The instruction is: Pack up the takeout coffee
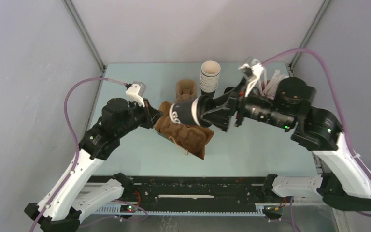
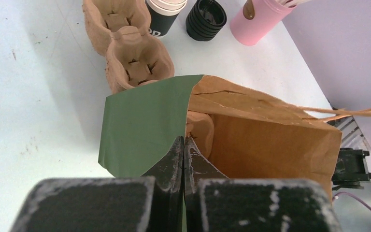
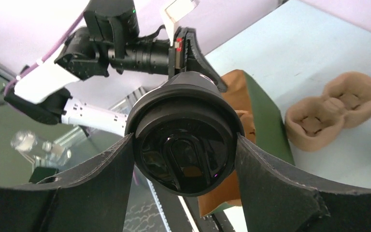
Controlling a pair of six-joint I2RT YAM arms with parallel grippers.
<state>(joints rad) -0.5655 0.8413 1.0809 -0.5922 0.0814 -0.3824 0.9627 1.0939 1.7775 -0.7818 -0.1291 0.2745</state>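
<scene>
From here I judge the job a little past halfway. The takeout coffee (image 1: 183, 112) is lidded and off the counter (image 1: 270, 145), but not yet in the bag (image 2: 145, 125). My right end effector (image 1: 204, 112) is clenched around the cup and carries it tipped onto its side. The black lid (image 3: 186, 145) faces back at the right wrist camera and the base points left, toward the bag. In the overhead view the cup hangs just above the bag's upper end, near the middle of the counter.

My left end effector (image 2: 183, 147) is pinched shut on the green edge of the bag's mouth, holding it open so the brown lining shows. Something pulp-coloured (image 2: 200, 128) sits inside, probably a cup carrier, though I cannot be sure. What is left, as I see it, is getting the cup in through the mouth, ideally upright, then letting go with both arms.

The held cup has white lettering on its dark wall, only partly readable to me. At the far side, the bottom cup of the cup stack (image 2: 163, 17) shows what looks like "OD", cut off. I see no print on the spare carrier (image 2: 128, 53), the lid stack (image 2: 206, 18), the pink cup (image 2: 261, 17) or the bag.
</scene>
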